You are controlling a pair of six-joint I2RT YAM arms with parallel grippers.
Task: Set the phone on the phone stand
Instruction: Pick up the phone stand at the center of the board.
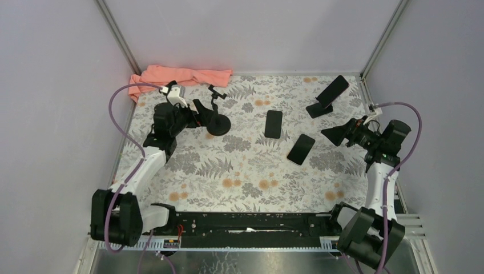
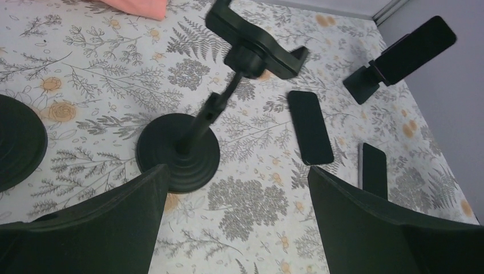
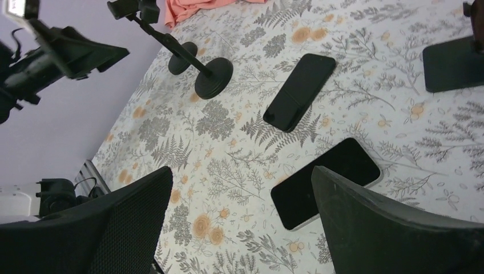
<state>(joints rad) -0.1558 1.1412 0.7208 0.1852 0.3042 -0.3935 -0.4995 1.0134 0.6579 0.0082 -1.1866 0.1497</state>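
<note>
Two black phones lie flat on the floral table: one (image 1: 273, 124) mid-table, one (image 1: 301, 149) angled to its right. A black stand with a round base (image 1: 218, 124) and an empty clamp (image 1: 216, 92) stands at the left. A second stand at the back right (image 1: 319, 107) holds a dark phone (image 1: 334, 88). My left gripper (image 1: 201, 111) is open and empty beside the round base (image 2: 178, 151). My right gripper (image 1: 331, 135) is open and empty, just right of the angled phone (image 3: 325, 182).
A pink cloth (image 1: 180, 76) lies at the back left corner. Another round black base (image 2: 17, 140) sits left of the clamp stand in the left wrist view. Grey walls enclose the table on three sides.
</note>
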